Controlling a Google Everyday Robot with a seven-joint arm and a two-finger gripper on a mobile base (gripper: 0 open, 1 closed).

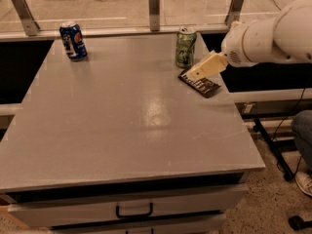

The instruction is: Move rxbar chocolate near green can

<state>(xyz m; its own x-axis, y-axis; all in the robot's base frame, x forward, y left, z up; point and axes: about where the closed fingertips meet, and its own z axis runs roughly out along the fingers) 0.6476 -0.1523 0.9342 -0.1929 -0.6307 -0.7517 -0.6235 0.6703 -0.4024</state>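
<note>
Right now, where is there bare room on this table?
Free: table middle and front, plus the back strip between blue can and green can. Crowded: back right, pincer at the bar beside the green can.
</note>
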